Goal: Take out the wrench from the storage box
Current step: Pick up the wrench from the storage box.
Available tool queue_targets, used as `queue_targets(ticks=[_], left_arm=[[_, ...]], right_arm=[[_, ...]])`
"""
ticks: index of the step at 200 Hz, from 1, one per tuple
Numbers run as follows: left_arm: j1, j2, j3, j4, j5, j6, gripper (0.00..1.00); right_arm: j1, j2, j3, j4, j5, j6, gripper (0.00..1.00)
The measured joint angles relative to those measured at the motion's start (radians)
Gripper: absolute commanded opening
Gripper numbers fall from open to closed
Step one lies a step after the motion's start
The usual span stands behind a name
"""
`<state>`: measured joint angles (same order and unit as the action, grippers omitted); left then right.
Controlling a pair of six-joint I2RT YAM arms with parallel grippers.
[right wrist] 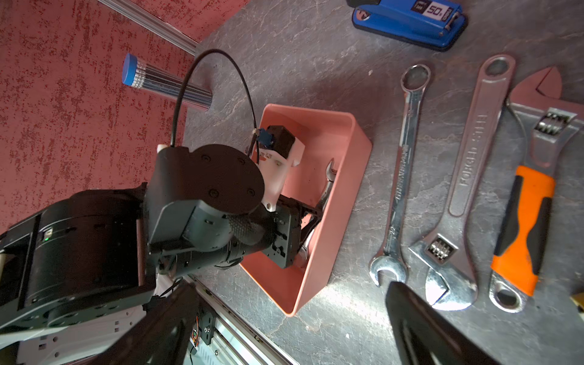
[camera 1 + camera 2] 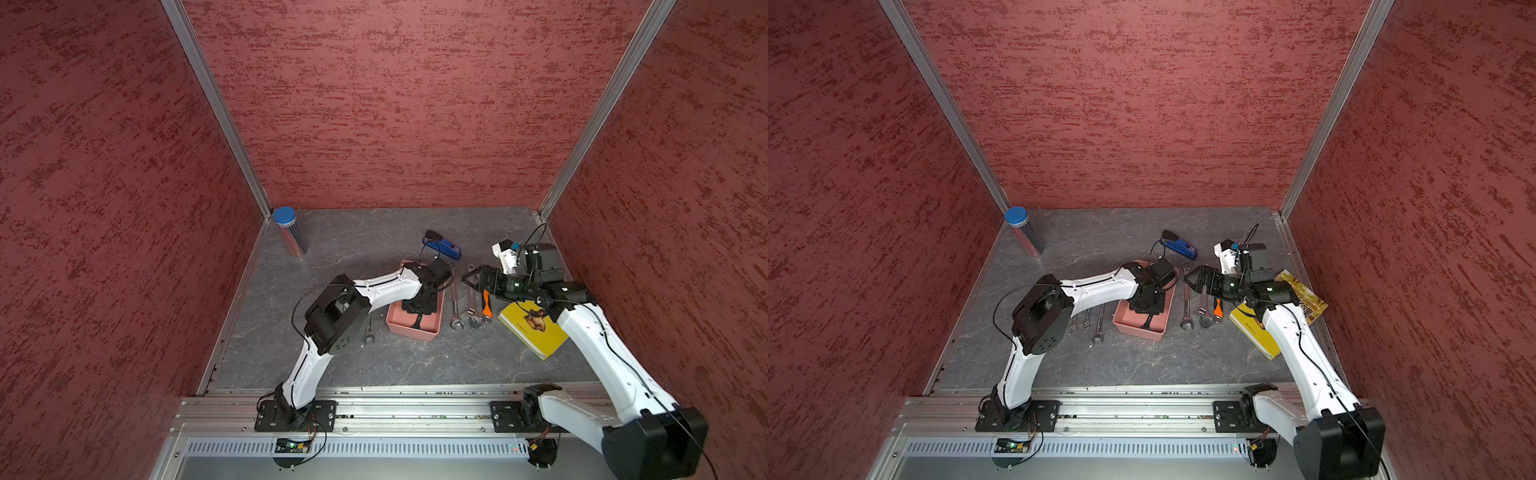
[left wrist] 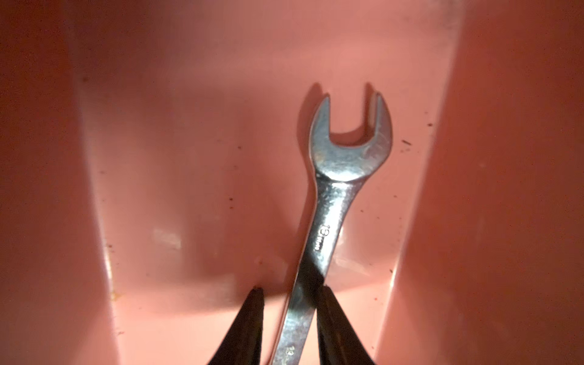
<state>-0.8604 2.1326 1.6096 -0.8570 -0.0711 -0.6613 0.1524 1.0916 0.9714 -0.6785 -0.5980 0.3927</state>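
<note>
Box: you'll find the box just right of centre in both top views, on the surface.
Wrench: the wrench lies on the box floor, beside a long wall.
Left: your left pincer is down in the box, jaws part-open astride the shank. One finger touches it, the other stands apart.
Right: your right pincer hangs wide open over three loose wrenches, right of the box.

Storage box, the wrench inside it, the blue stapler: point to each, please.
storage box (image 2: pixel 411 332): in a top view, near wall.
wrench (image 3: pixel 328 221): left wrist view, mid-shank.
blue stapler (image 1: pixel 395 19): right wrist view, blue body.
</note>
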Motion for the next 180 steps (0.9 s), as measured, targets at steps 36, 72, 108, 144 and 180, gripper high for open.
queue_targets(ticks=[36, 72, 108, 144, 180], left_arm=[[0.024, -0.005, -0.003, -0.015, -0.013, 0.014, 0.33], [0.024, -0.005, 0.009, -0.031, -0.012, 0.050, 0.36], [0.025, 0.003, 0.024, -0.042, -0.002, 0.057, 0.35], [0.024, 0.021, 0.033, -0.047, 0.003, 0.056, 0.33], [0.020, 0.048, 0.072, -0.083, -0.008, 0.047, 0.27]], right_arm=[[0.000, 0.000, 0.000, -0.001, 0.000, 0.000, 0.98], [0.000, 0.000, 0.000, -0.001, 0.000, 0.000, 0.98], [0.000, 0.000, 0.000, -0.001, 0.000, 0.000, 0.99], [0.000, 0.000, 0.000, -0.001, 0.000, 0.000, 0.98], [0.000, 0.000, 0.000, -0.001, 0.000, 0.000, 0.98]])
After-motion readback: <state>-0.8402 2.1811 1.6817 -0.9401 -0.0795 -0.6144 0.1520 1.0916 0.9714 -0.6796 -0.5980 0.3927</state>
